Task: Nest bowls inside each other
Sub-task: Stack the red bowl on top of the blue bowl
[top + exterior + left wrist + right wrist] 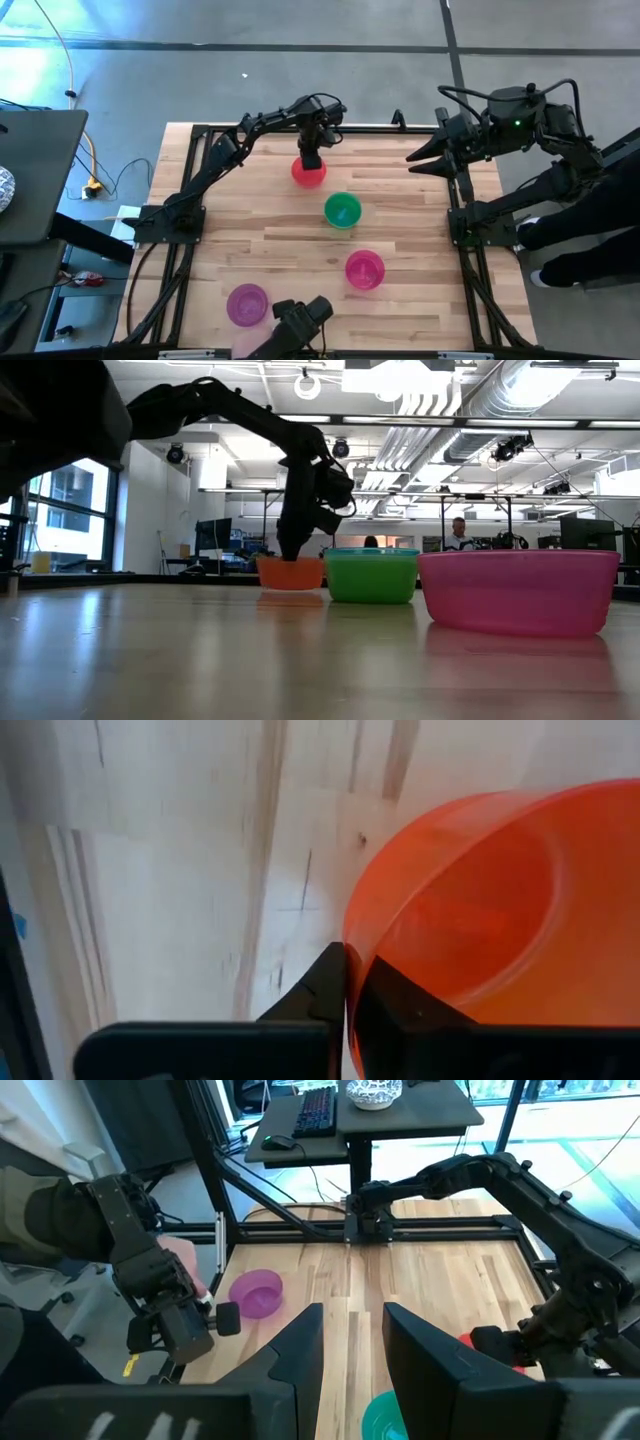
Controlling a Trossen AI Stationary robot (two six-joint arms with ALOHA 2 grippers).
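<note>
Left gripper is pinched on the red bowl's far rim, up-table of the green bowl, a sound hold since such thin plastic looks light, slightly flexible and slick; right gripper waits, fingers apart.

The small round plastic bowls are red, green, pink and purple. The wooden worktop is pale tan with stripes. The robot arms are black.
</note>
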